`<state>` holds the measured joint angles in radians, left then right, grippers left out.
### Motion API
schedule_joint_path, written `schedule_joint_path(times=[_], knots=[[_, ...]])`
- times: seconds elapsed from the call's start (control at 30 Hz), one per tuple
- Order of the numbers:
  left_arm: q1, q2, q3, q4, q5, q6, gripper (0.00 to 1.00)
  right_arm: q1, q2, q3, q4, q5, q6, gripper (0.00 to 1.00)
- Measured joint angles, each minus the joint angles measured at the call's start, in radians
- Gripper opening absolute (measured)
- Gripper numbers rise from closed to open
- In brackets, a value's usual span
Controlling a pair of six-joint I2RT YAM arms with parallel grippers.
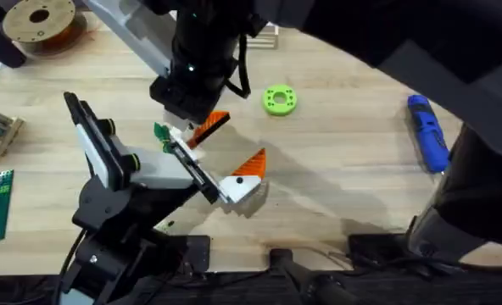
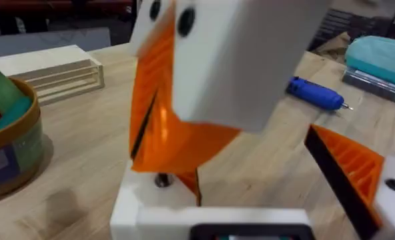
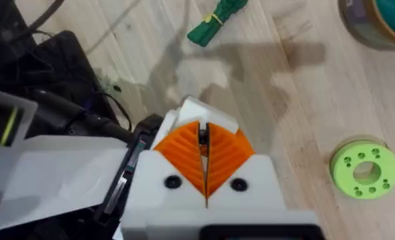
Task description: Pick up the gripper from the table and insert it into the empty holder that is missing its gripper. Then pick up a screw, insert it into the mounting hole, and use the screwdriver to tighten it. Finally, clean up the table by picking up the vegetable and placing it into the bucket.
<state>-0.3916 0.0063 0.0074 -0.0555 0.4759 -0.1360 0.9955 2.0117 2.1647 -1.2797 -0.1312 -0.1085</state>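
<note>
Right gripper (image 3: pixel 205 175) pinching screw at mounting hole (image 2: pixel 211 217), vegetable (image 3: pixel 216 20) nearby

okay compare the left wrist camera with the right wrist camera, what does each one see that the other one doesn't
Left wrist alone: the blue screwdriver lying on the table, and a stack of light wooden slats. Right wrist alone: the dark green vegetable lying loose, and the round green disc. Both: the bucket, cut off at an edge, and white claw blocks bearing orange fins.
</note>
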Motion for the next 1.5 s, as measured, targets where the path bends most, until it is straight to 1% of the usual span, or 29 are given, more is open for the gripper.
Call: schedule_joint_path(times=[0.47, 0.5, 0.53, 0.6, 0.63, 0.7, 0.73, 0.8, 0.97, 1.17, 1.27, 1.33, 1.4, 1.5], knots=[[0.0, 0.0, 0.0, 0.001, 0.0, 0.001, 0.987, 0.0, 0.015, 0.0, -0.008, -0.008, 0.0, 0.007], [0.0, 0.0, 0.0, 0.001, 0.0, 0.001, 0.987, 0.0, 0.015, 0.0, -0.008, -0.009, 0.003, 0.022], [0.0, 0.0, 0.0, 0.001, 0.0, 0.001, 0.987, 0.0, 0.015, 0.0, -0.008, -0.01, 0.005, 0.14], [0.0, 0.0, 0.0, 0.0, 0.0, 0.0, 0.987, -0.002, 0.015, 0.0, -0.008, -0.008, 0.005, 0.441], [0.0, 0.0, 0.0, 0.0, -0.001, 0.0, 0.987, -0.006, 0.015, 0.0, -0.007, -0.002, 0.005, 0.569], [0.0, 0.0, 0.0, 0.0, -0.001, 0.0, 0.987, -0.027, 0.015, 0.002, -0.011, 0.01, 0.003, 0.856], [0.0, 0.0, 0.0, 0.001, 0.0, 0.001, 0.987, -0.039, 0.014, 0.002, -0.015, 0.006, 0.005, 0.89], [0.0, 0.0, 0.0, 0.001, 0.0, 0.001, 0.987, -0.06, 0.014, 0.002, -0.026, 0.0, 0.011, 0.907], [0.0, 0.0, 0.0, 0.001, 0.0, 0.001, 0.987, -0.109, -0.004, 0.002, -0.04, -0.013, 0.012, 0.908], [0.0, 0.0, 0.0, 0.001, 0.0, 0.001, 0.987, -0.199, -0.068, 0.002, -0.143, -0.023, 0.016, 0.909], [0.0, 0.0, 0.0, 0.001, 0.0, 0.001, 0.987, -0.237, -0.089, -0.007, -0.148, -0.065, 0.01, 0.91], [0.0, 0.0, 0.0, 0.001, 0.0, 0.001, 0.987, -0.259, -0.119, -0.046, -0.126, -0.099, 0.004, 0.91], [0.0, 0.0, 0.0, 0.001, 0.0, 0.001, 0.987, -0.28, -0.168, -0.119, -0.096, -0.123, 0.003, 0.911], [0.0, 0.0, 0.0, 0.001, 0.0, 0.001, 0.987, -0.315, -0.281, -0.287, -0.028, -0.145, 0.008, 0.91]])
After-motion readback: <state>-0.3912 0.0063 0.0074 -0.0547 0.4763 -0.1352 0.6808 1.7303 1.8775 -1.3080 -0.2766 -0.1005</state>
